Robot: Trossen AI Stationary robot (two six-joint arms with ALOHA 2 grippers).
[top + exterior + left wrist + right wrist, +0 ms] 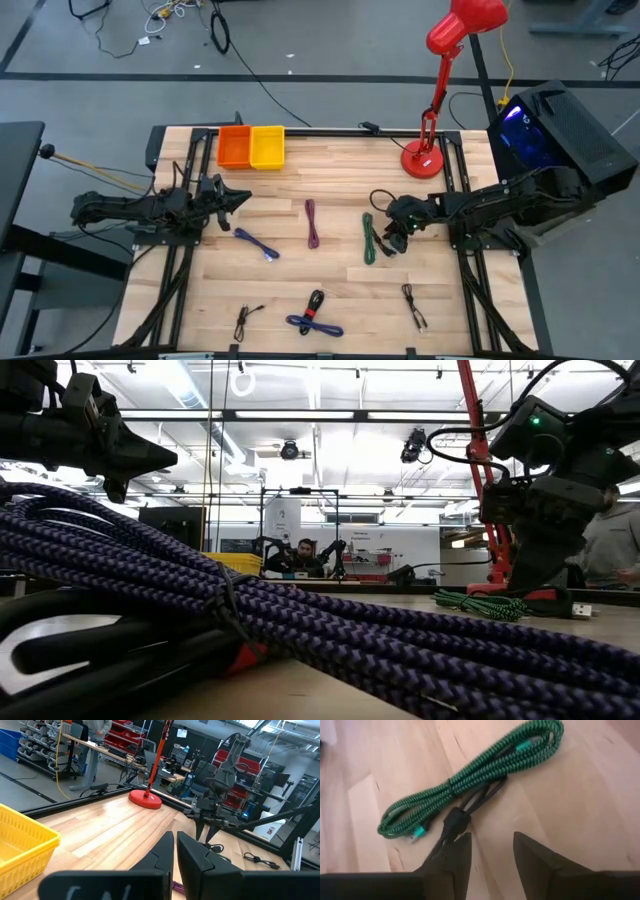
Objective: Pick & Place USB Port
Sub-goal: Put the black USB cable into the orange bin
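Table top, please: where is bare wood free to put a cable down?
Free: the strip between the yellow bin and the red lamp base, and the left front corner. Crowded: the middle, where the purple cable, the green cable and the open right gripper lie close.
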